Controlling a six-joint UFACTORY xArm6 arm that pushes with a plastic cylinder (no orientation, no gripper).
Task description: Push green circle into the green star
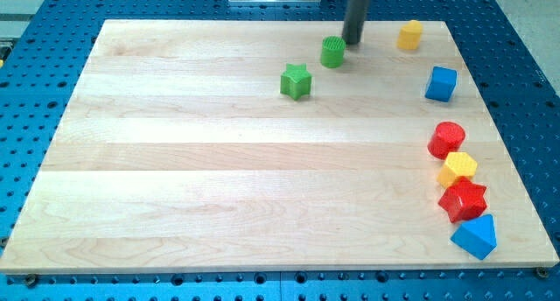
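The green circle (332, 52) stands near the view's top, a little right of centre. The green star (297, 80) lies just below and left of it, a short gap apart. My tip (353, 42) is down on the board just up and right of the green circle, very close to it or touching; I cannot tell which.
A yellow block (409, 35) sits at the top right, a blue cube (442, 83) below it. Down the right edge stand a red cylinder (447, 139), a yellow hexagon (458, 168), a red star (463, 199) and a blue triangle (476, 236). The wooden board (175, 161) rests on a blue perforated table.
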